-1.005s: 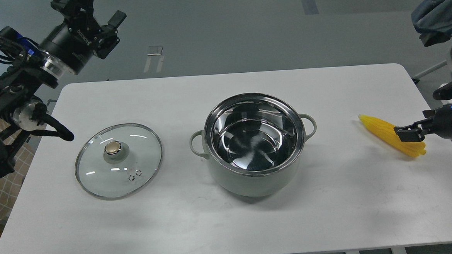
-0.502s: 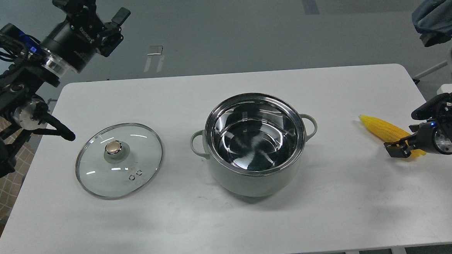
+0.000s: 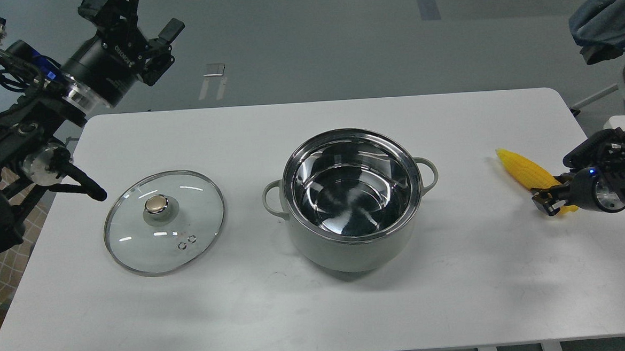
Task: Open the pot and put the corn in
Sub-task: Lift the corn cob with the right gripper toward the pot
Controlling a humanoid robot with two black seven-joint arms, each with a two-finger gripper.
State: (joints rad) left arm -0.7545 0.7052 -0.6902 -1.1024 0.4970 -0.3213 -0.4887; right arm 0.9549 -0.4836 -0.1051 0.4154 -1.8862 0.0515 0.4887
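The pot [image 3: 353,224] stands open in the middle of the table, its shiny steel inside empty. Its glass lid [image 3: 164,222] with the gold knob lies flat on the table to the pot's left. The yellow corn [image 3: 523,170] lies near the table's right edge, its pointed tip toward the pot. My right gripper [image 3: 548,200] is low at the corn's thick end, its dark fingers closed around it. My left gripper [image 3: 141,24] is open and empty, raised high beyond the table's far left corner.
The white table [image 3: 319,303] ends just right of the corn. A denim-covered object [image 3: 606,15] sits off the table at the top right. My left arm's elbow [image 3: 85,184] hangs over the table's left edge near the lid.
My right gripper dropped and drew back to the corn's thick end and closed around it; the corn's tip shifted slightly. My left gripper shifted a little to the right.
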